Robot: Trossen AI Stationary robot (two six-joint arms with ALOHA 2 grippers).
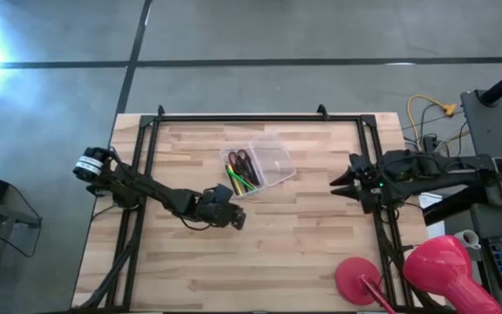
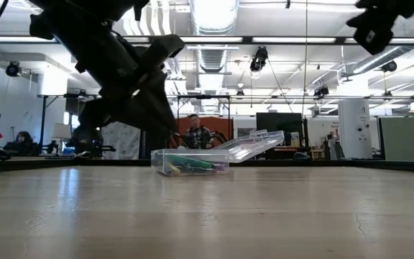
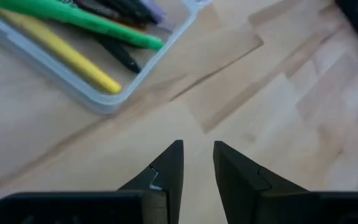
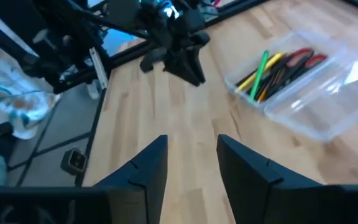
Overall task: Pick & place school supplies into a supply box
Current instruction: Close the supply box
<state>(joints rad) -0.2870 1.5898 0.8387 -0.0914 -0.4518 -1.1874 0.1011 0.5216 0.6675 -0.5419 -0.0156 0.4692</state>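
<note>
The box (image 1: pixel 260 167) is laid diagonally mid-desk (image 1: pixel 303 253), pens (image 1: pixel 240 179) inside; the left tool (image 1: pixel 230 215), slightly spread and empty, is held just beside it.

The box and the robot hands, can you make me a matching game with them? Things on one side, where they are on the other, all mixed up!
Things:
1. scissors
2. left gripper
3. right gripper
4. supply box

Places or states:
A. open and empty, at the table's right edge
B. lying inside the box beside the pens
C. lid open, in the middle of the table
D. open and empty, just beside the box

Pairs: 1-B, 2-D, 3-A, 4-C
</note>
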